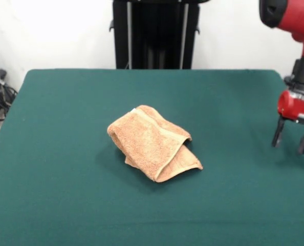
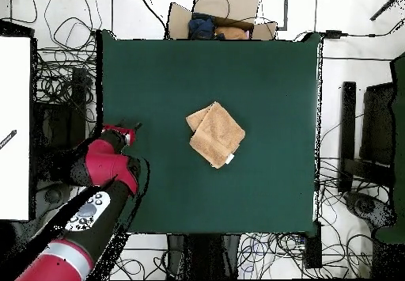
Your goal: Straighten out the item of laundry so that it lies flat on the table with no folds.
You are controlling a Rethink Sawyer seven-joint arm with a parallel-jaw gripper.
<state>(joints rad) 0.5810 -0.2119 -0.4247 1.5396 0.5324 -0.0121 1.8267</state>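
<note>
Near the table (image 1: 49,154) edge, the gripper (image 1: 293,139) hangs fully open, empty, well apart from the towel (image 1: 153,142).

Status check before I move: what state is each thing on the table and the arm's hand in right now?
Peach-orange terry cloth towel: folded over on itself, bunched, not flat; white tag shows at one corner in the overhead view.
Dark green felt-topped table: towel lies near its middle.
Red and black hand: open, empty, hanging above the table near its edge, well apart from the towel.
</note>
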